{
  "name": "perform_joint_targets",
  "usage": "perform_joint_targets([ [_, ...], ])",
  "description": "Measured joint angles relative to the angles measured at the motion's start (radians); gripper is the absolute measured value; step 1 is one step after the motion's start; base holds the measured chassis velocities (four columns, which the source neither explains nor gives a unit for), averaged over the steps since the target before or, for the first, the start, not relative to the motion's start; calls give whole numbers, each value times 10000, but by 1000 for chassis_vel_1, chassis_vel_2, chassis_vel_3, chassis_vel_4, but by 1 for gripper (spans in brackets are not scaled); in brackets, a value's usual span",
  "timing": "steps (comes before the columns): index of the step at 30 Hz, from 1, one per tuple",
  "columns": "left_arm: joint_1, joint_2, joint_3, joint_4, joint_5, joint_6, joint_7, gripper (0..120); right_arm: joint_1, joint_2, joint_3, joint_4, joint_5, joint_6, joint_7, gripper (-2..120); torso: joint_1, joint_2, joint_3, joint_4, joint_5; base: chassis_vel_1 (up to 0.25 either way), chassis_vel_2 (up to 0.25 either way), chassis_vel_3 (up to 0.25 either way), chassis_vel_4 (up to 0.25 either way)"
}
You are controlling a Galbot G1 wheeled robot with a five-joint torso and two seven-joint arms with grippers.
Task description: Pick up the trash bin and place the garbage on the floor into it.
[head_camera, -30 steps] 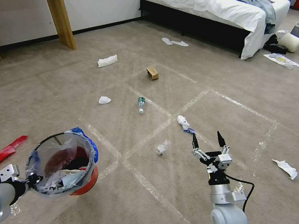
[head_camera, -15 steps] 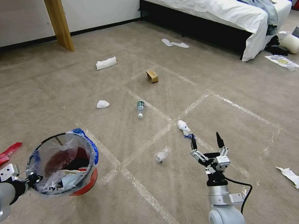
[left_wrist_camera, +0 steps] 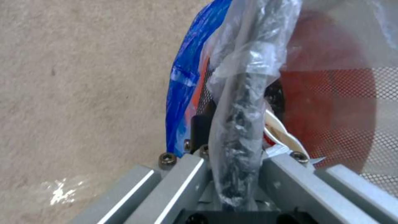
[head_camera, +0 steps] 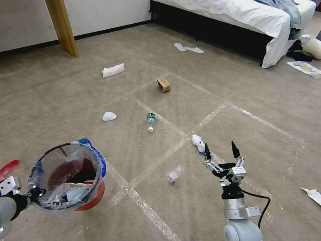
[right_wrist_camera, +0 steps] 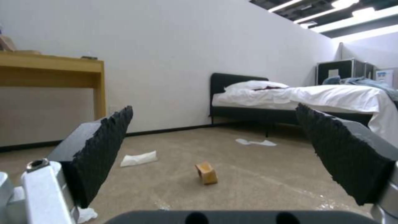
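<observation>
Carrying the trash bin [head_camera: 85,189], hunting garbage
My left gripper [left_wrist_camera: 232,155] is pinching its rim; my right gripper [head_camera: 220,151] is hovering spread, pointing ahead, to the right of the crumpled tissue [head_camera: 174,173].

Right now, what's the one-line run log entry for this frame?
left gripper: shut on trash bin rim, bin off floor | right gripper: open, empty, right of crumpled tissue | bottle, carton on floor
</observation>
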Motion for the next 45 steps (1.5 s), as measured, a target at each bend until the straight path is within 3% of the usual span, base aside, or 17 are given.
perform_joint_targets([
  [12,81,-20,-10,-74,72,-16,15,0,-67,21,-43,-85,16,108,-187,100,-1,0,-1,0,-1,-95,91,96,-89],
  [17,73,-61,15,-80,129,-18,28,0,68,19,-125,-346,-415,195,182,100,0,0,0,0,0,-126,132,117,-113],
  [21,38,-80,61,-80,145,-19,42,0,245,-168,-98,-599,-558,190,382,100,1,-1,2,0,2,-102,98,73,-84],
  [23,42,-80,107,-75,208,-20,87,0,541,-915,110,-865,-405,-173,153,100,0,-2,0,-2,3,-18,29,26,-16],
  [24,42,-80,107,-75,208,-20,87,0,541,-915,110,-865,-405,-173,153,100,0,-2,0,-2,3,0,0,0,0],
  [26,47,-47,111,-62,221,-19,105,0,878,-2012,18,-1127,375,-332,-542,100,-1,-1,-1,0,-1,0,0,0,0],
  [27,47,-47,111,-62,221,-19,105,0,878,-2012,18,-1127,375,-332,-542,100,-1,-1,-1,0,-1,0,0,0,0],
  [29,38,14,124,-62,223,-20,109,0,1324,-3012,-289,-1555,1116,-368,-1199,100,-1,-1,-1,-1,0,0,0,0,0],
  [30,38,14,124,-62,223,-20,109,0,1324,-3012,-289,-1555,1116,-368,-1199,100,-1,-1,-1,-1,0,0,0,0,0],
  [32,-34,31,135,-75,223,-20,114,0,1889,-3844,-686,-2250,1940,-157,-2201,100,0,-2,0,1,5,0,0,0,0],
  [36,-68,-6,136,-75,228,-14,140,0,2165,-4463,-1051,-2504,2771,-150,-3332,100,-1,-1,-1,1,0,0,0,0,0],
  [39,-80,-23,149,0,273,-5,206,0,2537,-5084,-1528,-2775,3308,-82,-4927,100,-1,-2,-1,-1,0,0,0,0,0],
  [42,-97,-17,152,4,274,-4,213,0,2701,-5253,-1748,-2892,3377,-16,-5329,100,0,-1,0,0,-1,0,0,0,0],
  [45,-143,2,154,-3,277,-3,225,0,3255,-5575,-2260,-3401,3398,106,-6367,100,-1,-1,0,-1,0,0,0,0,0],
])
